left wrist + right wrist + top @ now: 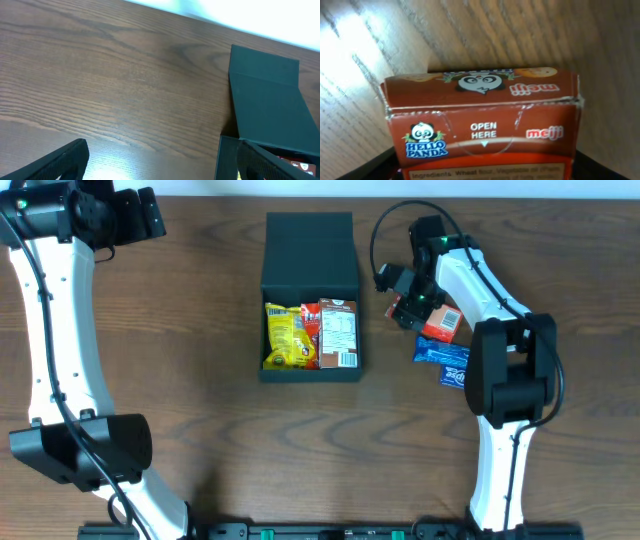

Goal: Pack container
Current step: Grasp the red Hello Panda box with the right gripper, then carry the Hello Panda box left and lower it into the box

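Note:
The container (310, 250) is a dark green-black box at the table's middle, its flap lid open toward the back. Inside lie a yellow packet (283, 335), a red packet (310, 330) and a brown carton (338, 332). My right gripper (408, 302) is to the right of the box, closing on an orange-red Hello Panda carton (485, 115), which fills the right wrist view between the fingers (485, 172). My left gripper (152, 215) is open and empty at the far left back; the left wrist view shows its fingers (160, 165) wide apart over bare wood, with the container (267, 105) at the right.
Two blue snack packets (442, 351) (455, 376) lie on the table to the right of the box, just in front of the right gripper. The right arm's elbow (427, 531) stands beside them. The table is dark wood.

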Robot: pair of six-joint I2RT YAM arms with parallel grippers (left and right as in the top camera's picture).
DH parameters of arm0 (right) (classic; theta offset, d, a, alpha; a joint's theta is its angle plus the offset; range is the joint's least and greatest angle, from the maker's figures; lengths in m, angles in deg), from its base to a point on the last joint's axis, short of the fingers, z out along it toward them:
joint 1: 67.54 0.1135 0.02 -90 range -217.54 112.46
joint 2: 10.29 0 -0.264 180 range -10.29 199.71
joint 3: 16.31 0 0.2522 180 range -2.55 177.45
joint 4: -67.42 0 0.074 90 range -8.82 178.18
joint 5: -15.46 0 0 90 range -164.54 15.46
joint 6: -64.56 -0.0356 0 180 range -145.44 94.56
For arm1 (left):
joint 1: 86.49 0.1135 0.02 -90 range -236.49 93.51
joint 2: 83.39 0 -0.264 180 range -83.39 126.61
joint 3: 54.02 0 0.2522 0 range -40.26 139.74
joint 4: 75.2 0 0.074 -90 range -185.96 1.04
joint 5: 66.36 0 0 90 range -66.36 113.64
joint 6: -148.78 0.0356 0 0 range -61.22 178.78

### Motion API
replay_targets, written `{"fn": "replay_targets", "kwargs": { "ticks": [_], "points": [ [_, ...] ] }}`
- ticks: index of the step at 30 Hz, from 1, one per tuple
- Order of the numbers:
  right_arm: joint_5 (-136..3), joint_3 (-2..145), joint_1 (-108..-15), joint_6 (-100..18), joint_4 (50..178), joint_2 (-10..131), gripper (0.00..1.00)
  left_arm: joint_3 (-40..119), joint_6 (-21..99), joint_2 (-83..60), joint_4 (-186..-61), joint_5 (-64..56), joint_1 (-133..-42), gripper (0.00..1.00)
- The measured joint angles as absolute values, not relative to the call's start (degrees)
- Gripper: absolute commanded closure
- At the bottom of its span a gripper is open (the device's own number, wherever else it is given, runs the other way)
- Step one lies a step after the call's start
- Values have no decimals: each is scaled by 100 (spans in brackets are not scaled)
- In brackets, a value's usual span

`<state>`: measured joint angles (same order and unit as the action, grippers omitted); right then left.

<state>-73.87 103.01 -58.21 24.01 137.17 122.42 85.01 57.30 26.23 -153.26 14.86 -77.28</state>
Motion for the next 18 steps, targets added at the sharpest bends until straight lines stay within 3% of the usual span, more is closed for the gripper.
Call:
{"fn": "replay_targets", "kwargs": {
  "ticks": [6, 9, 12, 14, 18],
  "points": [
    [-7372, 10299, -5821, 2224, 13444, 12242, 31, 8501, 5730, 2623, -15326, 1486, -7728, 5],
    [-7365, 10299, -5819, 1990, 13214, 12242, 42, 8501, 5730, 2623, -15326, 1486, -7728, 5],
    [-7354, 10299, -5806, 1754, 12983, 12242, 42, 8501, 5730, 2623, -15328, 1486, -7728, 5],
    [-7356, 10299, -5782, 1573, 12806, 12242, 36, 8501, 5730, 2623, -15326, 1486, -7728, 5],
    [-7345, 10305, -5642, 1140, 12589, 12242, 37, 8501, 5730, 2623, -15326, 1486, -7728, 5]
  ]
}}
